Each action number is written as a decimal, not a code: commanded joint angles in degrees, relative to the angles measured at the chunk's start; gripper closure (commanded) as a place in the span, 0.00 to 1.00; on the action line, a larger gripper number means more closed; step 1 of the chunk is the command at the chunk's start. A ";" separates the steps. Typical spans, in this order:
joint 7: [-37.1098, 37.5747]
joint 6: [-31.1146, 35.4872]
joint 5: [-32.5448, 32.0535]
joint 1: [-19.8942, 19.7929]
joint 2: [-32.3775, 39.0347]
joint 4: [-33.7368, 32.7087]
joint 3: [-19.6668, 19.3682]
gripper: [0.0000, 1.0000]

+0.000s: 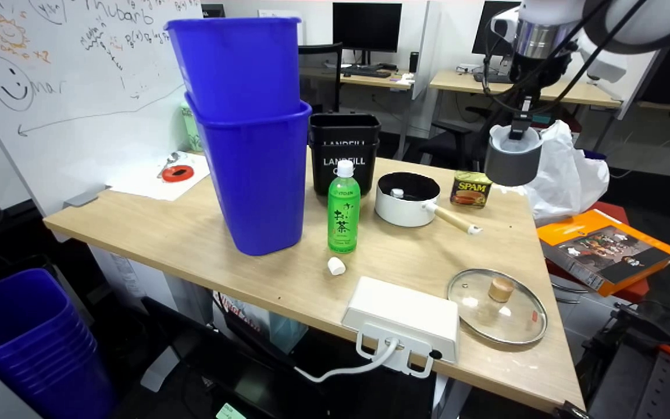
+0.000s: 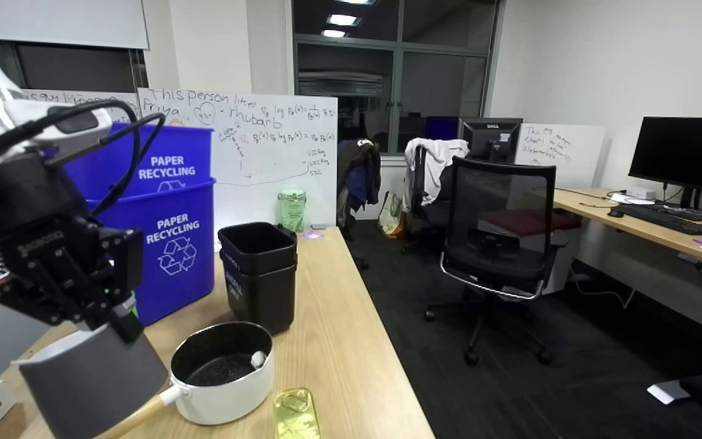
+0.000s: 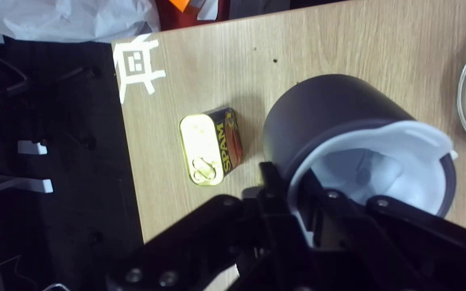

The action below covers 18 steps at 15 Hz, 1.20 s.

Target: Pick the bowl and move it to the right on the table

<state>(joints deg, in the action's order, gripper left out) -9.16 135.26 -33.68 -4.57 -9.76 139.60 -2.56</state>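
Note:
The bowl (image 1: 512, 167) is a deep cup-like vessel, grey outside with a pale white liner inside. It also shows in an exterior view (image 2: 95, 381) and in the wrist view (image 3: 330, 105). My gripper (image 1: 521, 125) is shut on its rim; in the wrist view (image 3: 295, 186) one finger is outside the wall and one inside. The bowl hangs above the light wood table (image 1: 405, 256), near its far right end. It is tilted in an exterior view and hides part of the pot's handle there. The bowl's base is hidden in the wrist view.
A white pot (image 1: 402, 214) with a wooden handle and a Spam tin (image 1: 470, 189) are nearby. A green bottle (image 1: 344, 209), blue bins (image 1: 248, 174), black bins (image 1: 344, 157), a glass lid (image 1: 486, 314) and a white box (image 1: 407, 311) stand on the table.

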 commanded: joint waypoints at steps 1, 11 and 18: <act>4.19 1.12 -2.33 -1.50 2.74 0.92 -0.96 0.96; 12.08 11.30 1.39 -3.14 13.17 3.68 -5.56 0.96; 11.31 19.15 7.43 -2.54 17.83 5.24 -5.72 0.58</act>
<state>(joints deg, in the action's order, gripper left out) 3.86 151.66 -28.94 -7.31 7.44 144.27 -7.97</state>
